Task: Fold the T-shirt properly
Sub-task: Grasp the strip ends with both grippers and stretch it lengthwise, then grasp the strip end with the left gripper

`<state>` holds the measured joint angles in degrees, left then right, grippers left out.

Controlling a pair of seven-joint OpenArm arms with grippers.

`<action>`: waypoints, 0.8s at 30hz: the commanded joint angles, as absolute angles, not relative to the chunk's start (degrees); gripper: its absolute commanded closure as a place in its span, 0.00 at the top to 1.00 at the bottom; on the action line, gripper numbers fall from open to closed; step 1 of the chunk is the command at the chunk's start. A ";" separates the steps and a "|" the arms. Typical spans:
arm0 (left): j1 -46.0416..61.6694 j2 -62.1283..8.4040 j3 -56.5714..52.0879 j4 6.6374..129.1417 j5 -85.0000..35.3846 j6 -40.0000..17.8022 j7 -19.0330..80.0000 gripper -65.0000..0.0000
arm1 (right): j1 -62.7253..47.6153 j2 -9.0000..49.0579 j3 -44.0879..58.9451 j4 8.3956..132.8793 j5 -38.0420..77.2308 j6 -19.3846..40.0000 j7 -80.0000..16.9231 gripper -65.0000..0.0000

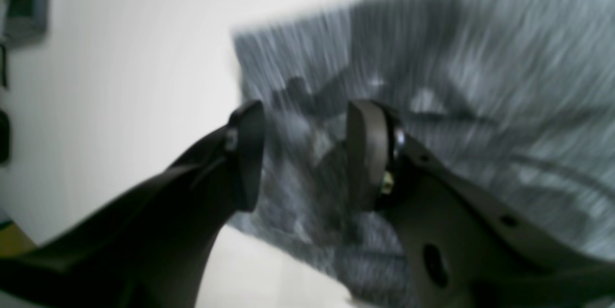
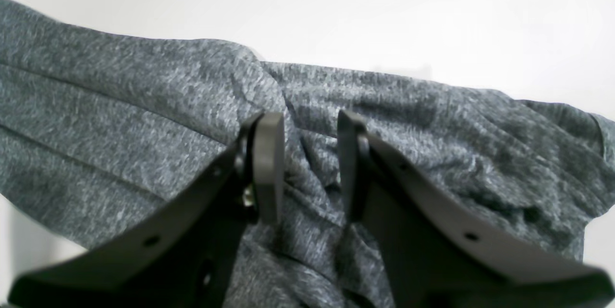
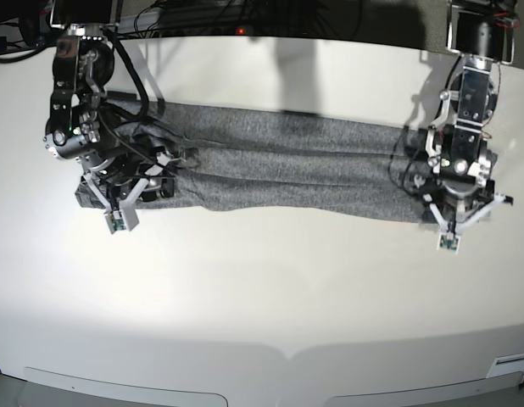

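We are looking at the T-shirt (image 3: 287,170) lying as a long grey band across the counter (image 3: 262,297), its long axis running from nine to three o'clock. Our right hand (image 2: 305,168) is hovering spread over bunched fabric at the nine o'clock end, our left hand (image 1: 305,154) spread over the three o'clock end; neither is pinching cloth.

Base view overhead, 2 wrist views close, left perhaps motion-blurred, sharing T-shirt (image 3: 287,165)

The white table (image 3: 262,305) carries the grey T-shirt (image 3: 287,170), folded into a long band across it.
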<state>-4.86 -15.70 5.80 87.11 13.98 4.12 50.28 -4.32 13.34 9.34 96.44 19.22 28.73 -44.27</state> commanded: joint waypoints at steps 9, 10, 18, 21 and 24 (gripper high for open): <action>-11.38 -24.97 5.67 91.57 9.54 -0.23 49.28 0.42 | -3.53 13.96 9.52 97.71 19.73 28.73 -43.13 0.28; -11.90 -26.79 5.61 91.31 6.11 -1.72 49.39 0.42 | -3.53 13.96 9.52 97.71 19.73 28.73 -43.13 0.28; -15.66 -36.95 5.61 79.02 -12.21 -17.39 50.63 0.38 | -3.57 13.98 9.52 97.76 20.73 36.42 -44.66 0.28; -17.50 -39.18 5.61 68.12 -19.42 -22.44 49.87 0.38 | -3.90 13.96 9.61 97.78 23.44 37.76 -45.93 0.28; -20.10 -39.68 5.39 58.35 -29.26 -29.61 49.67 0.38 | -3.99 13.96 9.80 97.80 25.82 37.76 -46.61 0.28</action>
